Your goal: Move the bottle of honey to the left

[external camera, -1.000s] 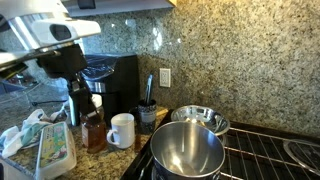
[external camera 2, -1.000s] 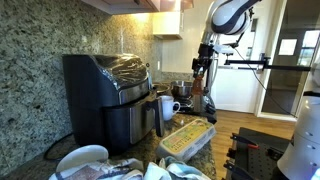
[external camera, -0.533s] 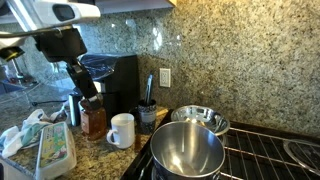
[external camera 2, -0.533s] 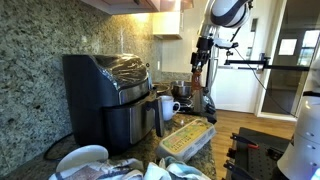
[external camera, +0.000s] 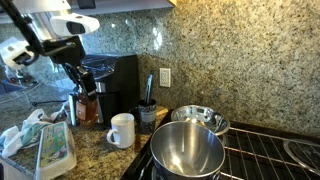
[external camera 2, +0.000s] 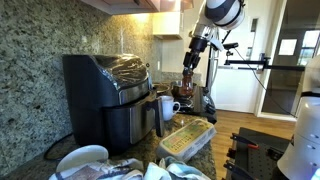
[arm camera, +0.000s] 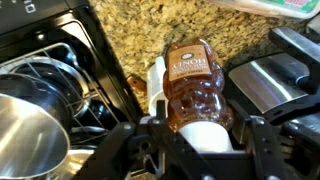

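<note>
Honey bottle higher in tool

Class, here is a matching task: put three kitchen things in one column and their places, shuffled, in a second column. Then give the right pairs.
1. amber honey bottle with pale cap
2. white ceramic mug
3. large shiny steel pot

A. on the black stove grate
B. on the speckled granite counter
C. held in the black gripper

Pairs: 1-C, 2-B, 3-A
</note>
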